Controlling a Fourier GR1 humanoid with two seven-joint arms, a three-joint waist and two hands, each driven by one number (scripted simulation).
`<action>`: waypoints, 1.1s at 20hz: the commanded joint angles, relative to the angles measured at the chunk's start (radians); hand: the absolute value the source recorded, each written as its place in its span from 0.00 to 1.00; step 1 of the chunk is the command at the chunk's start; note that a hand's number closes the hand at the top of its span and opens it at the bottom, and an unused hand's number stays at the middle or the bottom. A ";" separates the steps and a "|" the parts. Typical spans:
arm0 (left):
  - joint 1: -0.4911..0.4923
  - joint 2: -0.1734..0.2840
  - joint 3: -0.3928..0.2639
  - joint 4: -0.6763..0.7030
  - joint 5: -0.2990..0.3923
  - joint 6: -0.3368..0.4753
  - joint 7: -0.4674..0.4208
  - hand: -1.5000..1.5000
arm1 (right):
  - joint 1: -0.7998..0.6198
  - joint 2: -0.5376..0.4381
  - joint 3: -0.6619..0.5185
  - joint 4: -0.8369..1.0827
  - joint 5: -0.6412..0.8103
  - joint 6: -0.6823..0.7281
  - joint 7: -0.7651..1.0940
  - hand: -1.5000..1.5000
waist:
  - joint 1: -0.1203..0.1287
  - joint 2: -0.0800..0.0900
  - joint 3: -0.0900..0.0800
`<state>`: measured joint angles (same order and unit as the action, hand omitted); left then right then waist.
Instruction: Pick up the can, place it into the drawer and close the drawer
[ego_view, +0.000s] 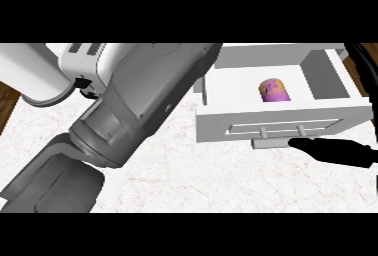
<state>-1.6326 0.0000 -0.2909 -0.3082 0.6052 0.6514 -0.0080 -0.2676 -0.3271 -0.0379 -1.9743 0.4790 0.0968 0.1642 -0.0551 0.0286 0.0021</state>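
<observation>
Since the can (275, 90) is seen lying inside the open drawer (280, 122), placing is judged done; closing is left. The right hand (336, 151) is held at the drawer front, fingers straight together. The left hand's fingers cannot be told.

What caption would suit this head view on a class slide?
Can lying in the open white drawer; right hand at the drawer's handle, left forearm raised across the counter.
</observation>
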 joint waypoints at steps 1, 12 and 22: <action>-0.004 0.000 -0.029 0.004 -0.004 -0.004 0.021 0.00 | -0.046 -0.004 0.089 0.163 0.167 -0.049 -0.063 0.00 | 0.028 -0.007 0.000; -0.012 0.043 0.022 0.011 -0.019 -0.066 0.037 0.00 | -0.247 0.062 0.167 0.639 0.410 -0.240 -0.168 0.00 | 0.066 -0.015 -0.001; 0.082 0.105 -0.002 -0.090 -0.072 -0.048 0.073 0.00 | -0.447 0.153 0.112 1.081 0.543 -0.512 -0.206 0.00 | 0.100 -0.023 -0.001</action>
<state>-1.5746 0.0892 -0.2815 -0.3623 0.5542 0.5894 0.0442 -0.6249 -0.1886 0.1113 -1.0554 0.9916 -0.3355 -0.0268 0.0319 0.0080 0.0005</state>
